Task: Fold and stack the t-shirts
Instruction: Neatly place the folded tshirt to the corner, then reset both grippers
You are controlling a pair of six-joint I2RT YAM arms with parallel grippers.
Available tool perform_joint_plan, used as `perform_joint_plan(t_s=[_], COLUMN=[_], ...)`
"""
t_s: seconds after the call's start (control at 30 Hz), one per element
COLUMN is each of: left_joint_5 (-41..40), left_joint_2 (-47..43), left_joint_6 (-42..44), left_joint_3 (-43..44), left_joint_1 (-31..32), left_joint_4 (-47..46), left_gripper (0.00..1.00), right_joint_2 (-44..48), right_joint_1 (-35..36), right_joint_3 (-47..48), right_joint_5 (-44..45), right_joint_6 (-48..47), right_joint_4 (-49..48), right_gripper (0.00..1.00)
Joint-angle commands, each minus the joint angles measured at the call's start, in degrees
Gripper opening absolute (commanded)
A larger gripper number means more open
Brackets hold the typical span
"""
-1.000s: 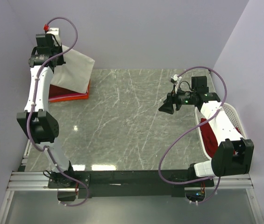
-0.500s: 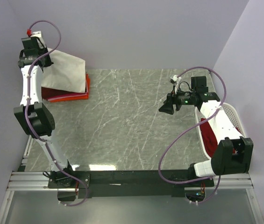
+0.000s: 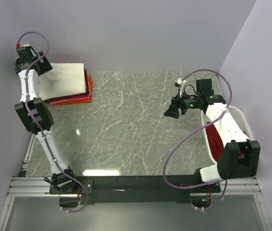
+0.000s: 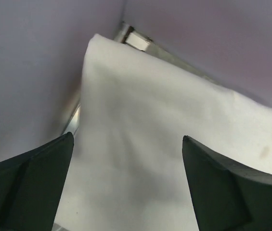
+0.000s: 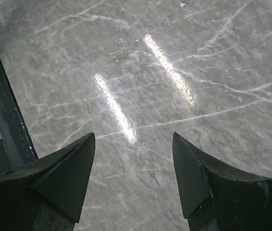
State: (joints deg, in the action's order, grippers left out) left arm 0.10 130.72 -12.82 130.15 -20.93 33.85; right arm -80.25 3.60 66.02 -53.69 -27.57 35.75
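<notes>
Cream-white t-shirt (image 3: 67, 79) atop red t-shirts (image 3: 73, 100), overhead only

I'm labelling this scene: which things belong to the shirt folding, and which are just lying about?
Job: cream-white t-shirt; red shirts beneath it; dark red cloth at the right.
Lying about: white basket; marble table.

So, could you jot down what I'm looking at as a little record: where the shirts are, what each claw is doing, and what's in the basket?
stack: cream-white t-shirt lying on top of folded red shirts, far left corner of the table
left gripper: open, over the cream-white t-shirt, gripping nothing
right gripper: open, empty, above bare table
basket: at the table's right edge, dark red cloth inside
</notes>
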Motion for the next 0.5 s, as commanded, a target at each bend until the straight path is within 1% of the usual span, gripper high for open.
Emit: perform_joint_plan(t_s=[0.0,0.03,0.1,0.13,0.2,0.23,0.27,0.3,0.33,0.37,0.4,0.43,0.47], left_joint_5=[0.6,0.1,0.1,-2.4,-1.4,0.7,2.3,5.6,8.6,14.6,17.8,21.2,28.4], left_joint_2=[-1.0,-5.9,-11.9,-17.5,-22.1,-26.6,-29.1,-31.5,-36.0,-38.0,-39.7,-42.4,-43.6], left_joint_6=[-6.4,-5.8,-4.8,-3.6,-4.5,-5.1,-5.7,-6.2,-7.8,-8.9,-9.9,-11.4,-12.0], left_joint_3=[5.3,2.7,-0.6,-3.8,-5.7,-10.0,-13.0,-16.6,-23.7,-27.1,-30.2,-35.6,-38.2], left_joint_1=[-1.8,-0.7,0.4,1.5,1.3,1.2,1.1,0.9,0.5,0.4,0.3,0.1,0.1], left_joint_4=[1.2,0.3,-3.4,-4.6,-4.5,-5.2,-6.1,-8.8,-10.4,-11.6,-13.8,-14.7,-15.6], left_gripper=[1.0,0.99,1.0,0.99,0.99,0.99,0.99,0.99,1.0,1.0,0.99,1.0,0.97], right_joint_2=[-0.2,-0.1,-0.1,0.0,0.5,1.1,1.6,2.1,3.0,3.5,4.0,4.9,5.4], right_joint_1=[-0.4,-0.4,-0.4,-0.4,-0.3,-0.5,-0.6,-0.5,-0.7,-0.7,-0.7,-0.9,-1.0], right_joint_3=[0.9,1.0,1.2,1.2,1.0,1.0,0.8,0.3,0.1,-0.1,-0.4,-0.6,-0.7], right_joint_5=[1.6,1.9,3.5,4.0,5.6,7.1,7.6,8.2,9.0,9.7,10.4,11.1,12.9], right_joint_6=[-1.3,-1.4,-1.7,-2.0,-2.1,-2.2,-2.3,-2.2,-2.2,-2.1,-2.2,-2.2,-2.1], right_joint_4=[0.4,0.4,0.6,0.6,0.2,0.0,-0.5,-0.9,-1.3,-2.0,-2.4,-2.7,-3.5], right_gripper=[0.72,0.72,0.72,0.72,0.72,0.72,0.72,0.72,0.72,0.72,0.72,0.72,0.72])
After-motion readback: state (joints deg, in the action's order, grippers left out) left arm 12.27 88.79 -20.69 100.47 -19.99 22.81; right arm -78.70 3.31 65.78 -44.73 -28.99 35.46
